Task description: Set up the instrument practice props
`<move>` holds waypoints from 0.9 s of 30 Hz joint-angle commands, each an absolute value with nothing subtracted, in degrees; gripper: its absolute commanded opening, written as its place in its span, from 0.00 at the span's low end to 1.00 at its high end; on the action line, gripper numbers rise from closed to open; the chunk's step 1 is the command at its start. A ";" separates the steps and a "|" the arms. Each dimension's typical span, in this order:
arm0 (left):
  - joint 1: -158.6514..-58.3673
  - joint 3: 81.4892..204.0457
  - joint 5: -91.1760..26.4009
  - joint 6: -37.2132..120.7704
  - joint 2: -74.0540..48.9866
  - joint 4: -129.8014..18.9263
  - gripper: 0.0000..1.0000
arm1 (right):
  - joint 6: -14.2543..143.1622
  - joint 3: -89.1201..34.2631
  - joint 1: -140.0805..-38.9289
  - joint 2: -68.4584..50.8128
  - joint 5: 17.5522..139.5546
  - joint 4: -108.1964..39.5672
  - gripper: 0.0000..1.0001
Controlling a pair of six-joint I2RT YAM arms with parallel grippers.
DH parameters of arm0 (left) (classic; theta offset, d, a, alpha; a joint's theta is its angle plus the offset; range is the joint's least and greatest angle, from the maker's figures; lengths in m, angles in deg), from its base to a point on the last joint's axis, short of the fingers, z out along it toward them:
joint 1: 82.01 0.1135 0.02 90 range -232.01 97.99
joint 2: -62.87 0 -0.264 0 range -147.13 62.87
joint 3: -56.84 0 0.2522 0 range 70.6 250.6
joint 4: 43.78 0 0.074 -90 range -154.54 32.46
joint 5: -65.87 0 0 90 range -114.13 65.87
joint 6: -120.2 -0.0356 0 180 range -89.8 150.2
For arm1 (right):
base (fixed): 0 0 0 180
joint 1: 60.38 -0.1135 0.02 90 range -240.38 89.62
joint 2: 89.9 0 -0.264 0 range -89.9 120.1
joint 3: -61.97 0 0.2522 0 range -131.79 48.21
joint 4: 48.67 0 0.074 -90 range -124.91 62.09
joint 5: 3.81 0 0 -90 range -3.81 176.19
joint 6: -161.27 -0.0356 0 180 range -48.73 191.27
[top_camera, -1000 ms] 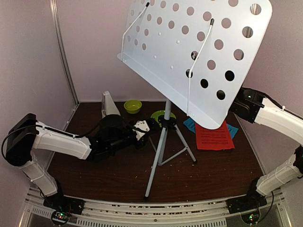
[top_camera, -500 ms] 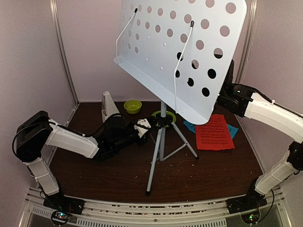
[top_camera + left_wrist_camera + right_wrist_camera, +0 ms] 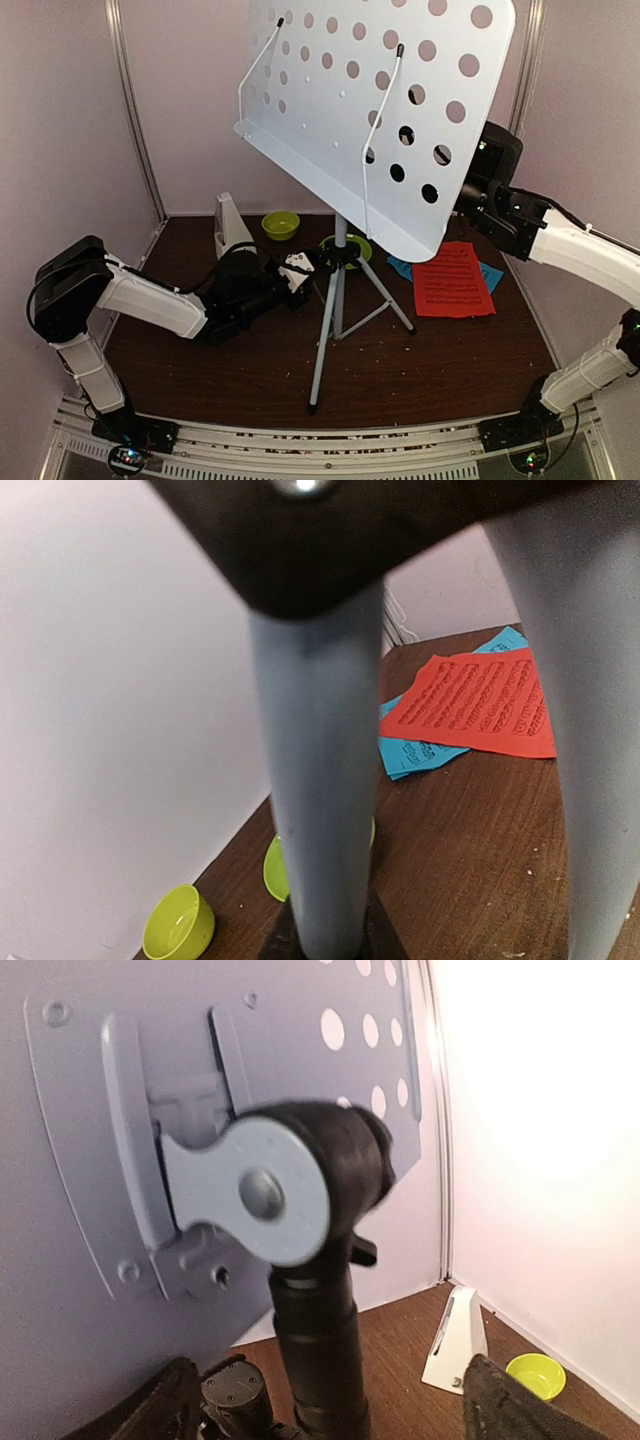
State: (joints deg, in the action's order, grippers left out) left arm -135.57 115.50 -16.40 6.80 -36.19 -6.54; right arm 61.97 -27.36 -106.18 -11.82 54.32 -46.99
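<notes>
Clamping onto the grey tripod [image 3: 324,340] at its black joint, the left gripper [image 3: 308,267] is holding it upright mid-table. The right gripper [image 3: 330,1400] is hovering behind the pale perforated desk [image 3: 370,100], its fingers [image 3: 168,1405] spread wide either side of the black neck and clear of it. The desk is sitting tilted atop the pole. The red sheet [image 3: 452,282] is lying over the blue sheet [image 3: 400,265], right of the tripod, and the metronome [image 3: 230,225] is standing back left.
</notes>
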 commanded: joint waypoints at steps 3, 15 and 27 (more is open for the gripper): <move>-134.83 114.19 -13.97 5.15 -37.16 -4.89 0.00 | 58.21 -18.19 -105.65 -14.91 54.29 -53.61 0.98; -134.75 111.67 -7.43 6.10 -37.11 -0.39 0.00 | 53.10 6.38 -103.22 -24.15 63.07 -60.82 0.99; -134.57 111.10 1.39 6.27 -36.55 0.40 0.00 | 57.83 12.79 -102.65 -18.60 75.01 -55.05 0.88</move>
